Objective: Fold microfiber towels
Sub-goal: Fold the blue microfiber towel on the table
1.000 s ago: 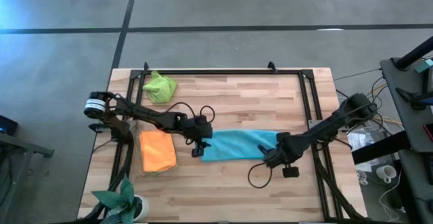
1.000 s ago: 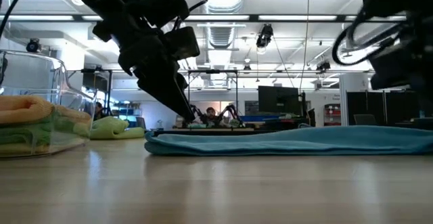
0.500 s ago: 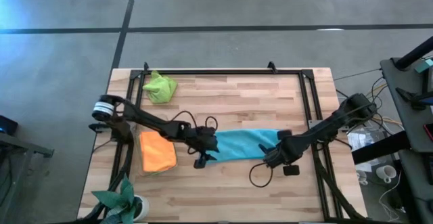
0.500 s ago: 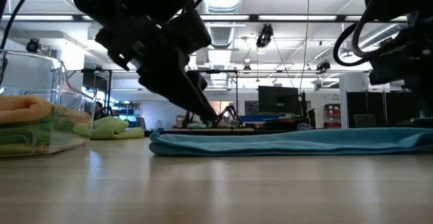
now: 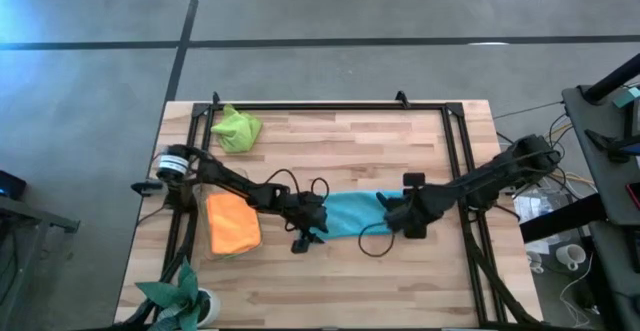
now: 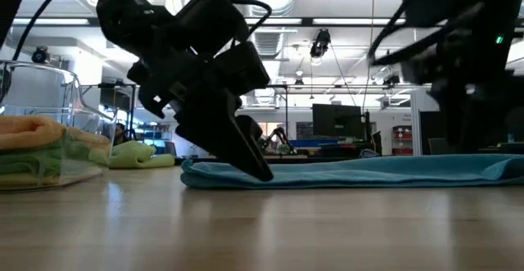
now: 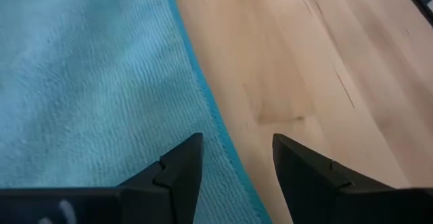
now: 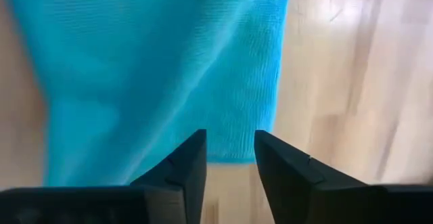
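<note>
Light blue towel (image 5: 350,214) lies flat near the middle of the wooden table (image 5: 340,281), flanked by both arms. At its left end the left gripper (image 7: 233,166) rests low, fingers spread astride the cloth's edge with nothing pinched. At its right end the right gripper (image 8: 230,160) hangs above the cloth, fingers parted and empty. Left of the blue towel sits the folded orange towel (image 5: 232,221) in a clear bin (image 6: 49,152); beyond it lies the crumpled lime green towel (image 5: 237,128).

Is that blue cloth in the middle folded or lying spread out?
Folded. The blue cloth is a narrow strip on the table, and the low view shows a rounded doubled edge.
</note>
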